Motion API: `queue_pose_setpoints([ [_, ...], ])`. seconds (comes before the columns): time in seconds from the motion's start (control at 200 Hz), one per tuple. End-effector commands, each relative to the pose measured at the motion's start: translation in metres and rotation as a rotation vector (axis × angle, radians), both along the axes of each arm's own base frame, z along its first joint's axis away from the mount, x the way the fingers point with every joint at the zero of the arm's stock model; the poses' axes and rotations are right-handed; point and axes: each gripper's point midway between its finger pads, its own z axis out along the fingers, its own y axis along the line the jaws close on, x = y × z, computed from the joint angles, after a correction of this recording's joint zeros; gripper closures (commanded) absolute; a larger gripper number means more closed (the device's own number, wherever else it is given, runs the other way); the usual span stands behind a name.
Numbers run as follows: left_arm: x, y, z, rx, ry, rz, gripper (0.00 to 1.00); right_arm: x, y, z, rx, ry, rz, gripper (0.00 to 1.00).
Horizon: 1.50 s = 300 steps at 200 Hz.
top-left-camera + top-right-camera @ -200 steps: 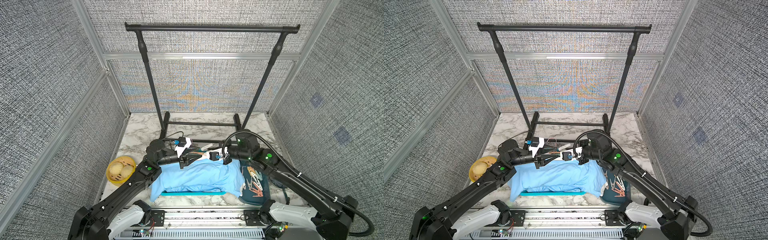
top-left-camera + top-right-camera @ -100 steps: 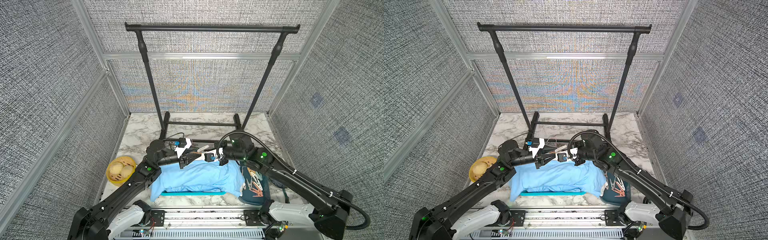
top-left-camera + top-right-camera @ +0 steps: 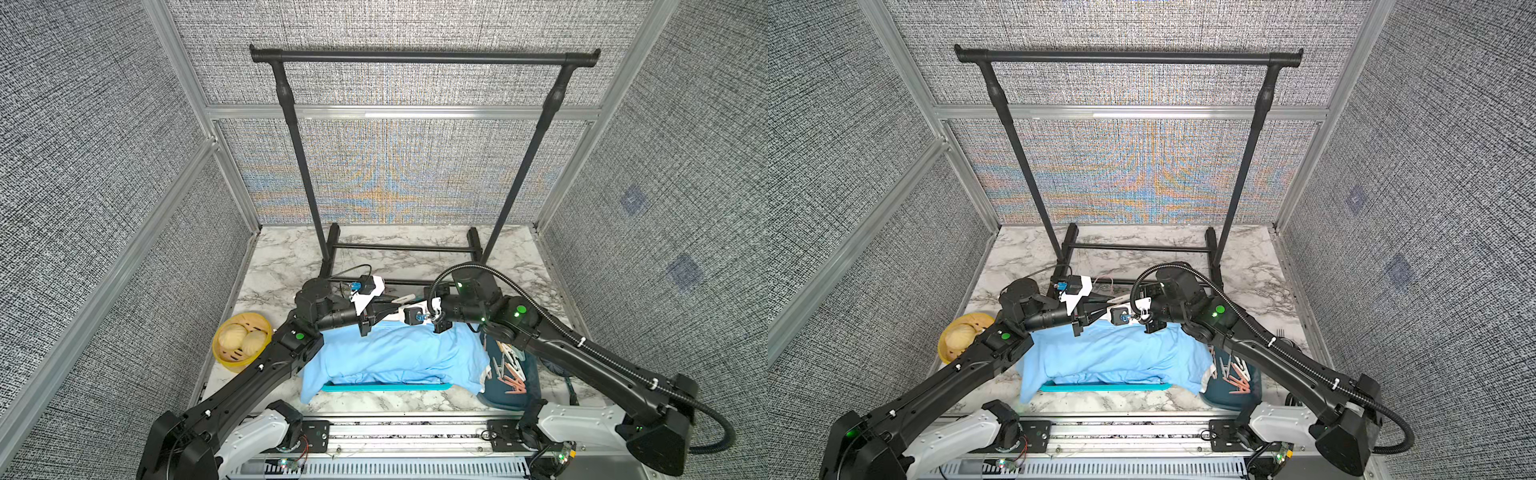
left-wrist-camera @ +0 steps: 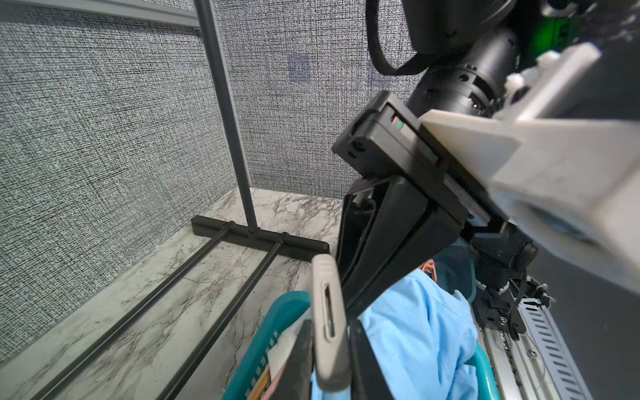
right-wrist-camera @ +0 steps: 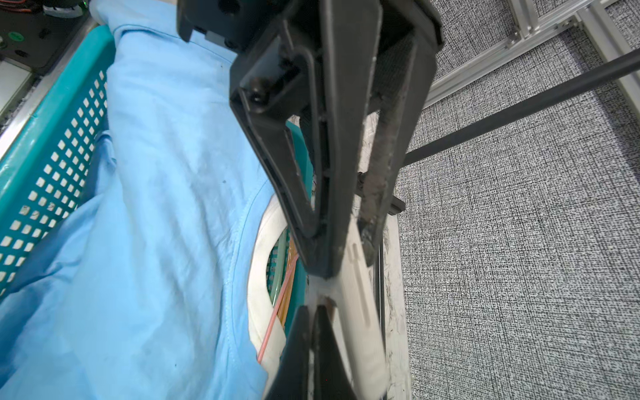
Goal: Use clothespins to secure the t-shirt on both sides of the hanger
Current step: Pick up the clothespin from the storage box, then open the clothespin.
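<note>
A single whitish clothespin [image 4: 327, 311] is held above the back edge of the light blue t-shirt [image 3: 395, 353], and both grippers meet on it. My left gripper [image 4: 329, 349] is closing on one end of it. My right gripper [image 5: 313, 346] is shut, with a thin white part of the same clothespin [image 5: 360, 304] pinched at its tips. More clothespins [image 3: 513, 374], pink and pale, lie in a dark blue tray [image 3: 505, 401] to the right. The shirt lies draped over a teal basket [image 3: 386, 386]. The hanger is partly hidden; its pink and orange bars show in the collar.
A black garment rack [image 3: 424, 56] stands at the back, with its foot rails [image 3: 399, 248] on the marble top just behind the grippers. A yellow steamer basket with buns [image 3: 242, 347] sits at the left. Textured walls close in three sides.
The right gripper carried the clothespin leftward to the left gripper. The left gripper's jaws are closing on it. The shirt and basket have not moved.
</note>
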Motion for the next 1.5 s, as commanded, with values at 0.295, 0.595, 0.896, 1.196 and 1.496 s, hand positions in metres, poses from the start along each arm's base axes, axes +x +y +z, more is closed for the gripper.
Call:
queue_pose_setpoints([
  [0.295,0.058,0.039,-0.019,0.194,-0.107,0.377,1.0,0.045,0.005,0.016,0.269,-0.043,-0.29,0.39],
  [0.595,0.09,0.142,0.049,-0.115,-0.26,0.831,1.0,0.062,0.005,0.062,0.668,0.441,-0.588,0.3],
  [0.896,0.061,0.161,0.091,-0.414,-0.336,0.813,1.0,0.038,0.04,0.125,0.963,0.919,-0.427,0.24],
  [1.196,0.062,0.105,0.076,-0.337,-0.254,0.48,1.0,0.051,0.058,0.131,1.221,1.319,-0.412,0.24],
  [1.496,0.078,0.106,0.062,-0.309,-0.151,0.53,1.0,0.065,0.078,0.116,1.36,1.667,-0.398,0.24],
])
